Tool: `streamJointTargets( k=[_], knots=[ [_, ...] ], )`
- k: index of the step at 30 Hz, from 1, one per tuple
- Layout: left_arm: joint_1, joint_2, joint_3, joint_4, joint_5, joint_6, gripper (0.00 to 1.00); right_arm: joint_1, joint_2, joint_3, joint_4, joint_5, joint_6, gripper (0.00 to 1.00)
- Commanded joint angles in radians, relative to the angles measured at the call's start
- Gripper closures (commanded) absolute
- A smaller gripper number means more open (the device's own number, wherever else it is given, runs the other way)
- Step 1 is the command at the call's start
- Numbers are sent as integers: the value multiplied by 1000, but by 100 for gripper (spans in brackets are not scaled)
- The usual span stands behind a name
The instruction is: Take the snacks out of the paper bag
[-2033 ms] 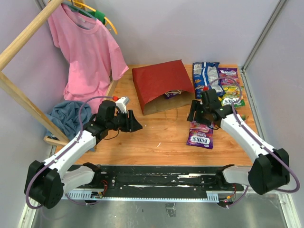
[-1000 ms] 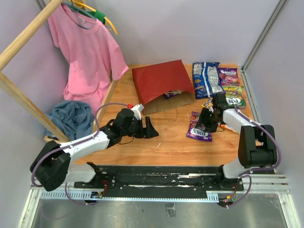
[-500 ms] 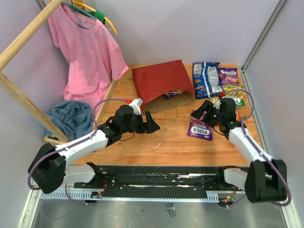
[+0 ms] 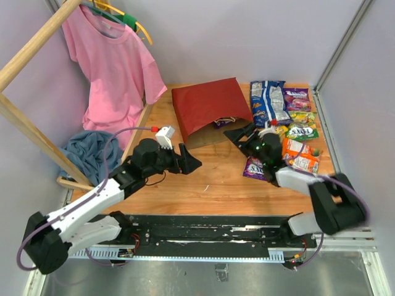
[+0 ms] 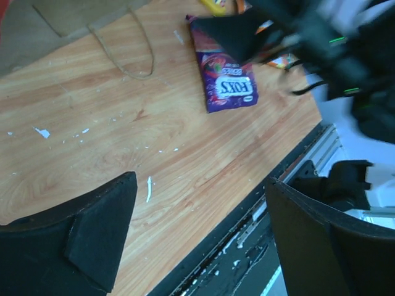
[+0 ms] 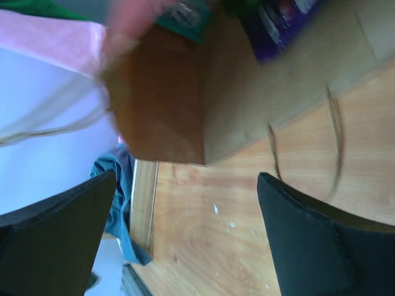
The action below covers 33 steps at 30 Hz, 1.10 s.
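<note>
The red paper bag (image 4: 208,106) lies on its side, its brown mouth (image 6: 247,92) facing me. A purple packet (image 6: 281,18) and a teal one (image 6: 185,15) show inside; the purple one peeks out (image 4: 220,123). More snacks lie at the right: a blue-white cookie bag (image 4: 268,102), a purple bag (image 4: 297,95), a green pack (image 4: 302,131), an orange pack (image 4: 299,154) and a purple Fox's packet (image 4: 254,168) (image 5: 228,80). My right gripper (image 4: 242,137) (image 6: 185,234) is open and empty just before the bag's mouth. Left of it, my left gripper (image 4: 190,159) (image 5: 200,234) hangs open and empty over bare wood.
One of the bag's twisted handles (image 6: 336,142) (image 5: 126,55) trails on the wood before its mouth. A pink shirt (image 4: 114,68) hangs on a wooden rack (image 4: 31,132) at the left, above a blue cloth heap (image 4: 89,151). Grey walls close the table's far and right sides.
My right gripper has opened wide and swung left from the snack pile to the bag's mouth, leaving the orange pack on the table. The left gripper has drawn back slightly and opened much wider.
</note>
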Motion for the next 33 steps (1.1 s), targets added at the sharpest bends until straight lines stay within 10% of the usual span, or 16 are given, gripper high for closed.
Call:
streamJointTargets(
  k=[1, 6, 16, 33],
  knots=[
    [63, -123, -41, -39, 38, 31, 10, 128, 336, -170, 759, 199, 426, 1],
    [156, -240, -86, -71, 141, 31, 9, 236, 670, -55, 962, 342, 599, 0],
    [173, -312, -73, -192, 175, 102, 7, 331, 743, 54, 869, 638, 555, 5],
    [174, -380, -65, -258, 225, 123, 7, 333, 894, 241, 824, 858, 562, 50]
  ],
)
